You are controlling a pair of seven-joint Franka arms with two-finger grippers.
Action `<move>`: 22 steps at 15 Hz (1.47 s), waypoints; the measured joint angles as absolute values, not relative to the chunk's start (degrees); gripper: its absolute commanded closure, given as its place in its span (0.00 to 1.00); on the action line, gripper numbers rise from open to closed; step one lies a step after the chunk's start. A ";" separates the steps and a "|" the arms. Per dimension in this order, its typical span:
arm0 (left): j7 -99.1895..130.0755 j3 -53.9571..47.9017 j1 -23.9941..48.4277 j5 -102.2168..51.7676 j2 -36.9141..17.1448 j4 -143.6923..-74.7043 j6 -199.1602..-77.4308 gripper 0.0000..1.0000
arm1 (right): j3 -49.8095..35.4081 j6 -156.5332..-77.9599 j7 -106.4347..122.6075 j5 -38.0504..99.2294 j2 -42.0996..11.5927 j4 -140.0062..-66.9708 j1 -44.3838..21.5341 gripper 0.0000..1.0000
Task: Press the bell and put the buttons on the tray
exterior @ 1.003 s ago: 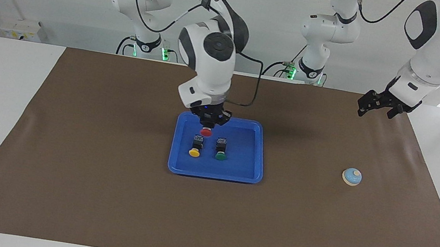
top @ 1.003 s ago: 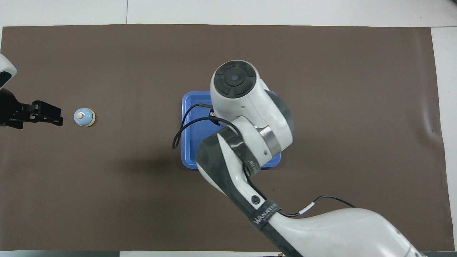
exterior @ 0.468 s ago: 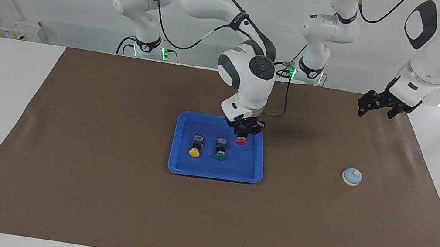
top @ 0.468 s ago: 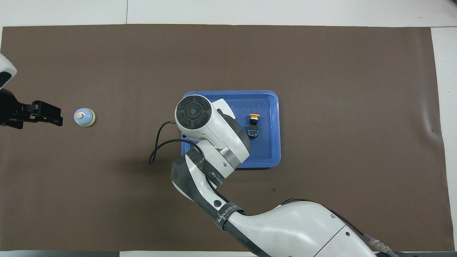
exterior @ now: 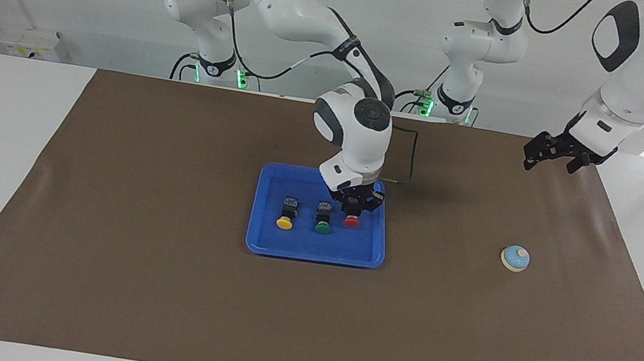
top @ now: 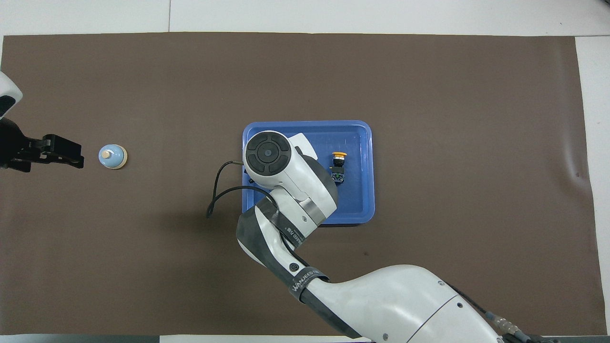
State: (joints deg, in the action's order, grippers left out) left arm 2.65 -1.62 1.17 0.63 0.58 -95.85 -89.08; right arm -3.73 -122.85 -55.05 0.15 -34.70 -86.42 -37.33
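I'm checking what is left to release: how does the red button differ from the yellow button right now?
The red button sits in the closed right gripper, while the yellow button lies free with nothing touching it. The red one is at the tray's end toward the left arm, beside the green button; the yellow one is at the end toward the right arm. The caps differ in colour. Both are over or in the blue tray.

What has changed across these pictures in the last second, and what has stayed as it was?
The right gripper, shut on the red button, carried it over the blue tray toward the left arm's end and lowered it beside the green button. Unchanged: the yellow button and green button in the tray, the bell, and the waiting open left gripper.
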 measured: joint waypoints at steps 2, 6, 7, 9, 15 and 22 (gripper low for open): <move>2.65 -1.62 1.17 0.63 0.58 -95.85 -89.08 0.00 | -3.76 -122.86 -55.05 0.15 -34.70 -86.97 -37.36 0.00; 2.65 -1.62 1.17 0.63 0.58 -95.85 -89.08 0.00 | -3.65 -122.82 -55.73 0.15 -34.54 -86.79 -37.16 0.00; 2.65 -1.62 1.17 0.63 0.58 -95.85 -89.08 0.00 | -3.48 -122.51 -56.01 0.15 -34.39 -86.44 -36.94 0.00; 2.65 -1.62 1.17 0.63 0.59 -95.85 -89.08 0.00 | -3.15 -119.09 -56.32 0.16 -33.96 -83.93 -35.77 0.00; 2.65 -1.62 1.17 0.63 0.59 -95.85 -89.08 0.00 | -3.15 -105.78 -54.90 0.19 -28.00 -75.31 -24.58 0.00; 2.65 -1.62 1.17 0.63 0.59 -95.85 -89.08 0.00 | -3.11 -89.59 -30.48 0.20 -19.29 -75.12 -11.65 0.00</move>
